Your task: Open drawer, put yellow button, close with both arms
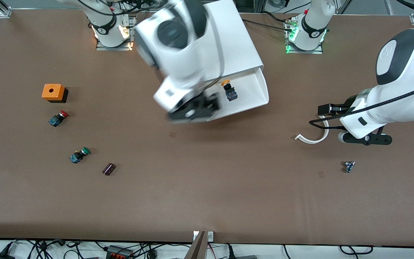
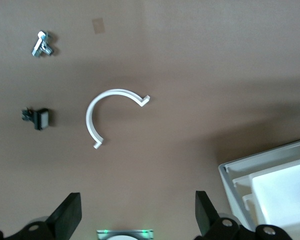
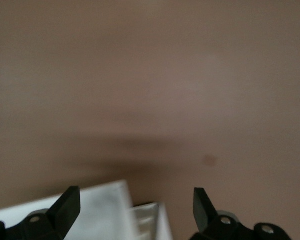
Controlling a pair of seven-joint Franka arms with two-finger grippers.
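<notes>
The white cabinet [image 1: 228, 36] stands between the two arm bases, with its drawer [image 1: 261, 90] pulled out toward the front camera. The yellow button [image 1: 228, 90], with its orange-yellow cap and dark body, lies inside the drawer. My right gripper [image 1: 192, 109] is open and empty over the drawer's edge toward the right arm's end. In the right wrist view its gripper [image 3: 135, 210] hangs above the white drawer rim [image 3: 95, 210]. My left gripper [image 1: 367, 139] is open and empty over bare table beside the cabinet. It also shows open in the left wrist view [image 2: 137, 215], where the drawer corner [image 2: 275, 185] is in sight.
A white curved strip [image 1: 314, 138] lies under the left gripper and shows in the left wrist view [image 2: 115, 117], with a small metal part [image 1: 349, 166] and a black clip [image 2: 37, 118] nearby. An orange box [image 1: 53, 92], red button [image 1: 58, 118], green button [image 1: 79, 155] and purple piece [image 1: 109, 169] lie toward the right arm's end.
</notes>
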